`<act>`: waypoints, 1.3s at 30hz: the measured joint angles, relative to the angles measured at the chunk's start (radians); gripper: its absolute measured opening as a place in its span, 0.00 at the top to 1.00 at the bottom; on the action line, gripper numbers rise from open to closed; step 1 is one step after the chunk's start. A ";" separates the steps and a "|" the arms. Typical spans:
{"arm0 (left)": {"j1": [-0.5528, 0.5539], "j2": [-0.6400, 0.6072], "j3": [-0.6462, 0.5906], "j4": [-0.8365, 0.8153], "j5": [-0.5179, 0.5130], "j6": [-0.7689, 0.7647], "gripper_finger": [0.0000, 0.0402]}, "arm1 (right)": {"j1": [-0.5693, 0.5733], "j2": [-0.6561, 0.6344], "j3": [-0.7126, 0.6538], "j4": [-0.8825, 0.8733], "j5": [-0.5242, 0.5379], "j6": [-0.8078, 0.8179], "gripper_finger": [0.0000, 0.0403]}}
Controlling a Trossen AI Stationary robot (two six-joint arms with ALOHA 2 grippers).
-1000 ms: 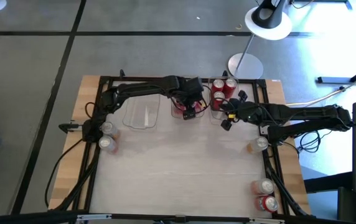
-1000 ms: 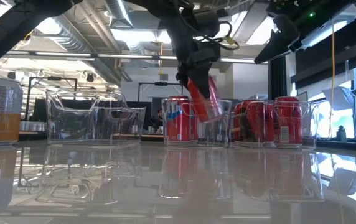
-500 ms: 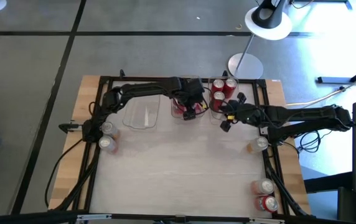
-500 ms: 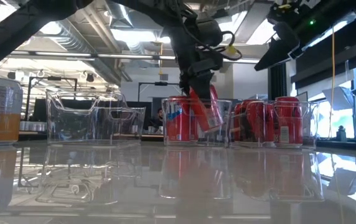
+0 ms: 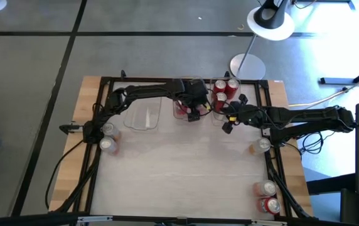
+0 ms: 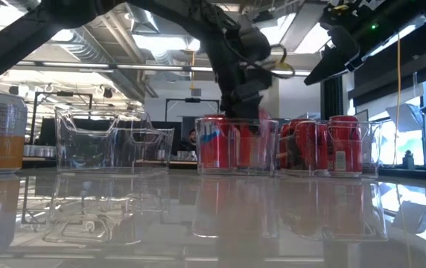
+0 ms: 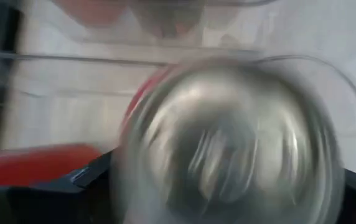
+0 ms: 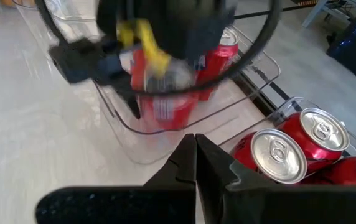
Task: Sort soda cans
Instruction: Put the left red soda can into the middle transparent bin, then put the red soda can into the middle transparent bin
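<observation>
**A:** Where is the left gripper [image 5: 192,114]?

**B:** It is down over the middle bin [image 5: 177,115], which sits at twelve o'clock on the counter [image 5: 186,169]. The gripper is around a red can [image 6: 255,143] that stands upright inside that bin. A second red can [image 6: 213,143] is just beside it.

**A:** Is it gripping that can?

**B:** I cannot tell. The left wrist view shows the can's silver top [image 7: 228,140] filling the space in front of the camera, but it is blurred. Whether the gripper is clamped on the can or loose around it is not clear.

**A:** And the right gripper [image 8: 195,152]?

**B:** Its fingers are pressed together with nothing between them. It hangs in the air at six o'clock of the right bin [image 5: 213,108], clear of the counter.

**A:** What is in the right bin?

**B:** Several red cans with silver tops [image 8: 279,155], all upright and packed close together. That bin sits at one o'clock on the counter, just beside the middle bin.

**A:** Are there any other bins?

**B:** There is a third clear bin [image 5: 143,115] at eleven o'clock, on the other side of the middle one.

**A:** Are any cans loose on the counter?

**B:** Yes. Two pale cans [image 5: 108,145] sit at the nine o'clock edge, near the base of the left arm. A single can [image 5: 261,145] is at three o'clock beside the right arm. A last pair [image 5: 268,196], with red showing on the nearer one, is at the five o'clock corner. All of them are well apart from both grippers.
</observation>
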 joint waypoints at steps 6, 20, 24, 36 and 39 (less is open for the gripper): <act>-0.003 0.005 -0.004 -0.010 -0.003 0.012 0.10 | 0.000 0.000 0.000 0.000 0.000 -0.001 1.00; -0.005 -0.150 -0.004 -0.095 -0.048 0.026 0.11 | 0.000 -0.004 0.000 0.001 0.000 -0.003 1.00; -0.017 -0.234 -0.002 -0.137 -0.050 0.038 0.11 | 0.000 -0.004 0.000 0.002 0.000 -0.002 1.00; -0.074 -0.407 -0.062 -0.264 -0.053 -0.005 0.11 | 0.000 -0.005 0.000 0.002 -0.004 -0.026 1.00; -0.100 -0.456 -0.150 -0.229 -0.051 -0.036 0.11 | 0.000 -0.010 0.029 -0.034 -0.060 -0.027 0.98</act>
